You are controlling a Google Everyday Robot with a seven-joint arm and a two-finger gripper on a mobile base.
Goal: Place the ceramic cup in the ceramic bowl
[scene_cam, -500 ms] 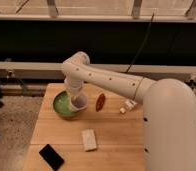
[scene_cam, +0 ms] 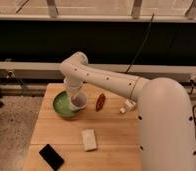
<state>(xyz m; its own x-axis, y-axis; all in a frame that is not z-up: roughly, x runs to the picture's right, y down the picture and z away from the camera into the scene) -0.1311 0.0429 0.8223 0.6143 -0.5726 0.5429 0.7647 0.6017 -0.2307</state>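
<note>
The ceramic bowl (scene_cam: 62,105) is round and green and sits at the back left of the wooden table (scene_cam: 111,145). The ceramic cup (scene_cam: 79,102) is small and white with a darker inside. It hangs over the bowl's right rim, partly inside the bowl's outline. My gripper (scene_cam: 75,95) comes down from the white arm right above the cup and is shut on it. The arm hides most of the fingers.
A reddish-brown item (scene_cam: 100,102) lies just right of the bowl. A small white object (scene_cam: 126,106) lies further right by the arm. A flat white block (scene_cam: 89,139) and a black flat item (scene_cam: 51,156) lie near the front. The table's left edge is close to the bowl.
The arm has shifted slightly left. Nothing else has moved.
</note>
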